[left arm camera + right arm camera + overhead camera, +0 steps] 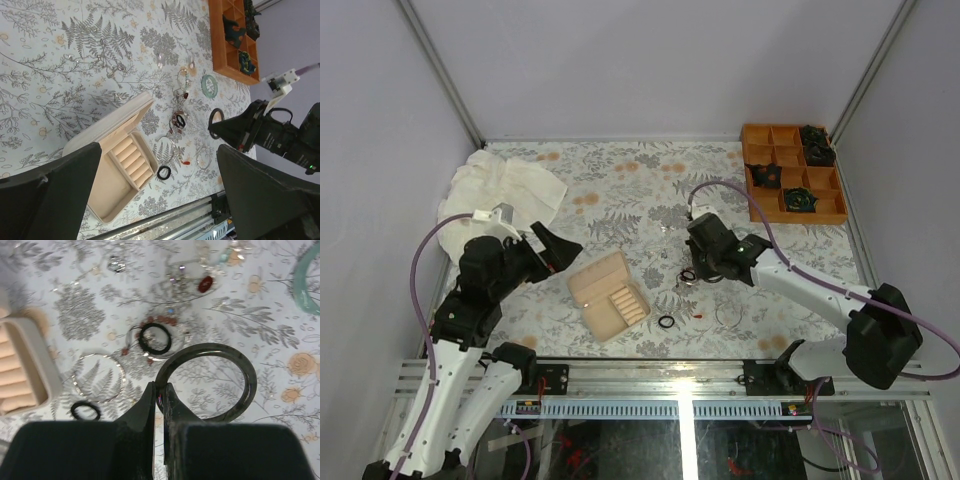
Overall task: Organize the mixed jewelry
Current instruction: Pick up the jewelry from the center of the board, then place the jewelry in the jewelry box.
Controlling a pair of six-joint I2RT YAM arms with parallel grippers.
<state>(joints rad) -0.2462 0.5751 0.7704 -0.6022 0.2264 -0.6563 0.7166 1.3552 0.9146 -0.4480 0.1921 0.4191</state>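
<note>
Left of the beige box [608, 296], the left hand [558, 254] is held wide open above the surface [620, 190]. Right of the box, loose jewelry [179, 120] is scattered, and a black bangle [207, 346] is pinched in the right hand [161, 392].

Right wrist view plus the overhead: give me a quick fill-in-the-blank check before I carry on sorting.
1. The shut right pincer grips one big dark bangle; the open left pincer holds ____.
2. The beige box lies with its lid ____.
3. The colour of the tray in the far right corner is ____.

Missing words: nothing; open; orange.
</note>
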